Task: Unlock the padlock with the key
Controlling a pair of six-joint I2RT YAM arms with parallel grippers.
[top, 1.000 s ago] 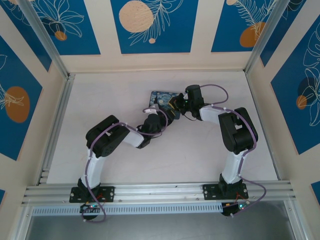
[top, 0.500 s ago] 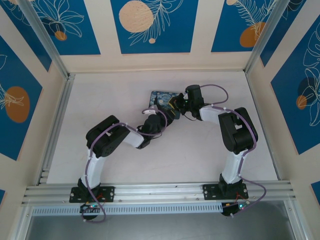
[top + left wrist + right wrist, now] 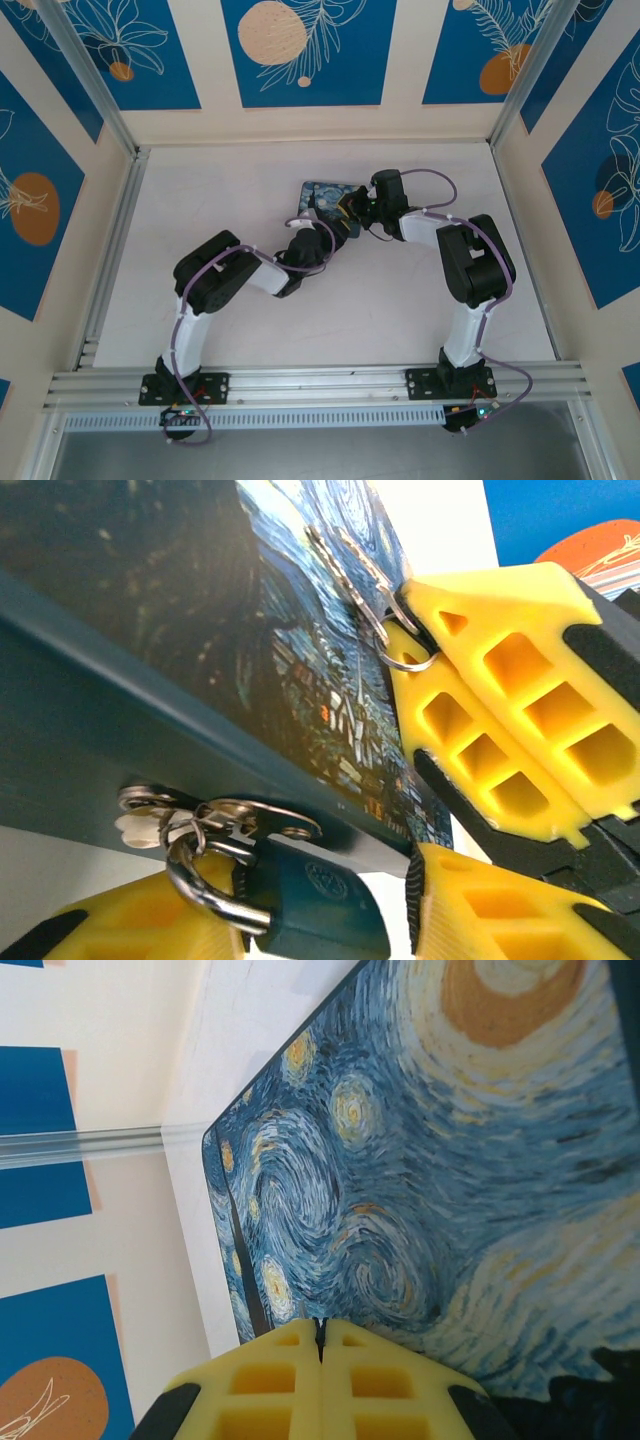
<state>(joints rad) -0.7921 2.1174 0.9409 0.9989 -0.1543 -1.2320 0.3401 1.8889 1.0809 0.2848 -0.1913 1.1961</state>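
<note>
The padlock (image 3: 320, 905), a dark teal body with a silver shackle, hangs from the hasp (image 3: 235, 820) on the front of the painted tin (image 3: 318, 195). My left gripper (image 3: 305, 920) is open around it. One yellow finger (image 3: 110, 930) is against the shackle side, and a thin gap shows at the other pad (image 3: 425, 895). My right gripper (image 3: 410, 630) is shut on the key's ring. The thin silver key (image 3: 345, 560) lies over the tin's swirl-painted lid. In the right wrist view my right gripper (image 3: 321, 1332) is pressed shut just above the lid (image 3: 450, 1160).
Both grippers meet at the tin's near edge in the middle of the white table (image 3: 200, 200). Aluminium rails (image 3: 110, 240) run along the left side and the front. Patterned walls (image 3: 300, 50) close off the back and sides.
Both arms hold nearly the same pose at the tin. The left jaws widened a little, then came in again around the padlock.
</note>
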